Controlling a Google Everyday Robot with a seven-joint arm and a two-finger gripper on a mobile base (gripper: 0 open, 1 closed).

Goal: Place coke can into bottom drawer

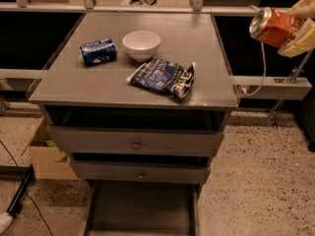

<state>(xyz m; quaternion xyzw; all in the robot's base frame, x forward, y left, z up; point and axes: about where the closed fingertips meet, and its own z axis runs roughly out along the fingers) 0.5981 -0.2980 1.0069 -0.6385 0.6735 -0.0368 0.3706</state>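
Note:
My gripper is at the top right of the camera view, in the air to the right of the cabinet top. It is shut on the coke can, a red-orange can held sideways with its silver end toward the left. The bottom drawer is pulled out at the foot of the cabinet, a grey tray with a plain bare floor. The can is well above the drawer and to its right.
On the grey cabinet top lie a dark blue can, a white bowl and a dark blue chip bag. Two knobbed drawers stand slightly open. A cardboard box sits on the floor at left; a rail juts right.

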